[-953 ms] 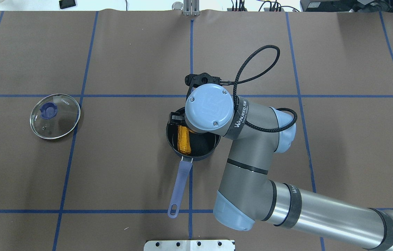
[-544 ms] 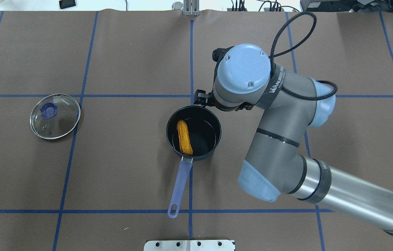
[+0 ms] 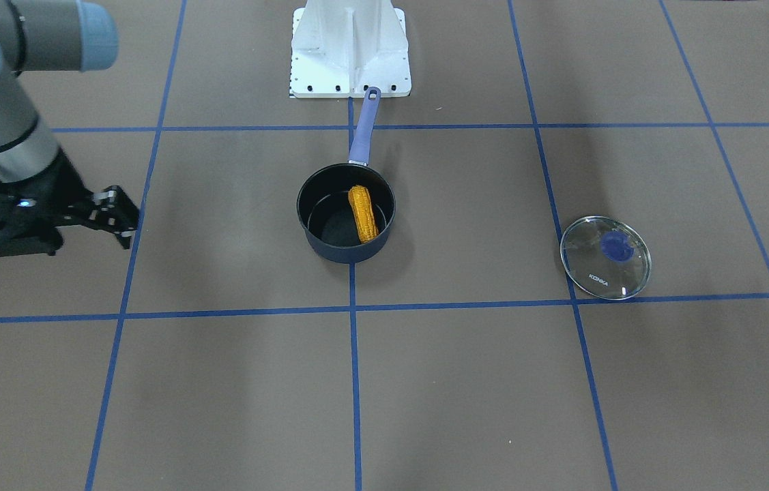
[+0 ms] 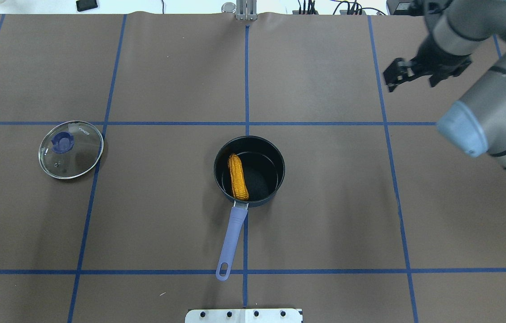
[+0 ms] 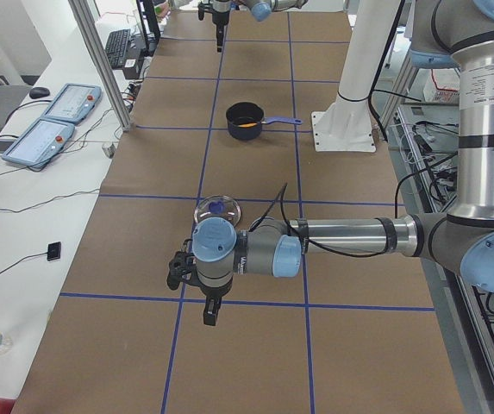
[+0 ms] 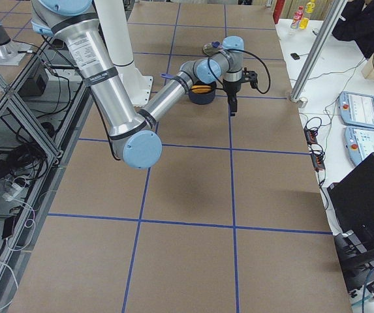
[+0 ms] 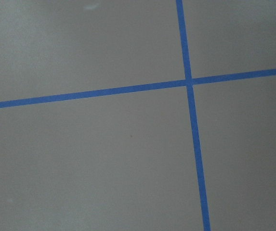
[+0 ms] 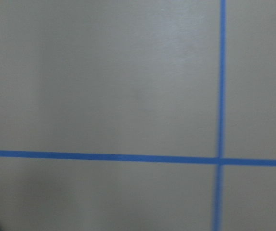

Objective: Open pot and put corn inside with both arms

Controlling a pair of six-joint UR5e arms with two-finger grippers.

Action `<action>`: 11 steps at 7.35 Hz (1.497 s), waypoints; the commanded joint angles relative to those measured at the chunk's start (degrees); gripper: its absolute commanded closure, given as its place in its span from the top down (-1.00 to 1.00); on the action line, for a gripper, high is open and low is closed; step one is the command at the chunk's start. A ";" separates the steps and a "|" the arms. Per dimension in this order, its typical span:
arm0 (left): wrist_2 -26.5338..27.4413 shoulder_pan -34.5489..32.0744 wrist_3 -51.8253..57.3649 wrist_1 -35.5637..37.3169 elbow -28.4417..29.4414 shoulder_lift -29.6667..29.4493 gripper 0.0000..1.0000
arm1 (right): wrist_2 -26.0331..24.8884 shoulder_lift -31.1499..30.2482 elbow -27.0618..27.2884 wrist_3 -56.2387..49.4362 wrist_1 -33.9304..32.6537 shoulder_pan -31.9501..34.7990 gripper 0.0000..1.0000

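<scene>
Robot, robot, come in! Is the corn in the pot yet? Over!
Right gripper open, empty, away from pot. Left gripper past the lid, empty, whether open or closed unclear. Corn lying inside pot, lid off on table. Nothing over the pot.

Work table (image 4: 324, 202) covered by a brown mat, divided into rectangles by blue tape lines (image 4: 247, 80). Resting directly on it: the pot (image 4: 281, 172), upright near the centre on a lengthwise line, its lavender handle pointing toward the white base stand (image 3: 350, 48) at the robot's edge; a round glass lid (image 4: 71, 149) lies flat, well apart on the robot's left, its rim overlapping a line.
</scene>
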 commanded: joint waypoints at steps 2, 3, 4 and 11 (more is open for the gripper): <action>-0.32 -0.03 0.24 8.47 -5.34 -0.13 0.98 | 4.85 -15.20 -0.31 -25.59 0.03 13.92 1.00; -0.32 -0.12 0.59 8.31 -5.43 0.04 0.98 | 4.67 -20.29 -0.39 -32.79 0.03 17.95 1.00; -0.84 -0.03 0.68 8.05 -5.34 -0.22 0.98 | 4.85 -24.17 -1.00 -41.13 0.03 23.04 1.00; -0.14 -0.12 0.50 8.04 -5.52 0.04 0.98 | 4.85 -29.31 -3.91 -44.11 0.21 28.28 1.00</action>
